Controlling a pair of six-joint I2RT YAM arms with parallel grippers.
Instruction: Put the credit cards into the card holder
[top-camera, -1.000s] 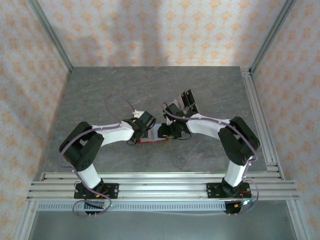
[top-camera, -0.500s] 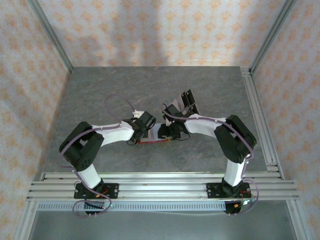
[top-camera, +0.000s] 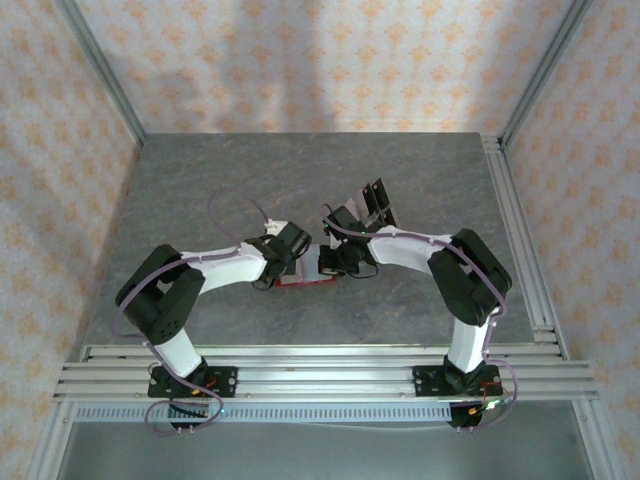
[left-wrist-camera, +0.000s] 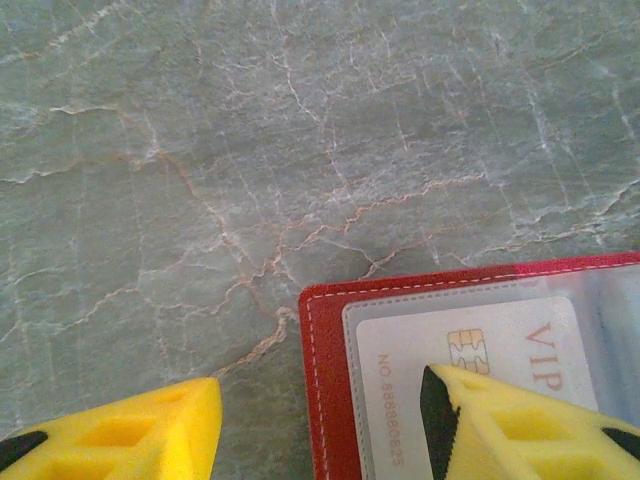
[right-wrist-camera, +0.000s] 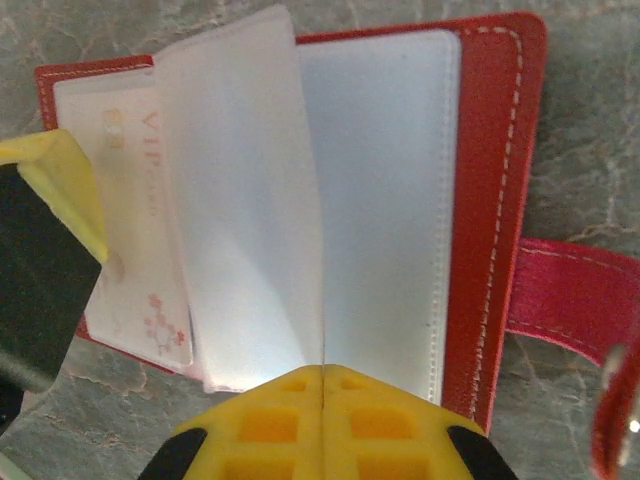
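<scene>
Reaching inward from their bases at the near edge of the worktop, both arms bend toward the middle, where the card holder lies open and flat between them.

In the right wrist view, the right tool is closed. Its yellow fingers are pressed together on the lower edge of a clear sleeve leaf, which stands lifted and curled above the holder's pages. Under it on the right is a pale inner pocket framed by the stitched red cover. A red strap sticks out past that cover onto the stone.

The left tool is open. One yellow finger hangs over bare worktop just beside the holder's corner. The other finger rests on the left page, on top of a pale credit card marked VIP with a gold chip, which sits inside a clear pocket. That card also shows in the right wrist view, beside the left tool's finger.

Farther back on the worktop, just beyond the right tool, lie the dark cards, apart from the holder.
</scene>
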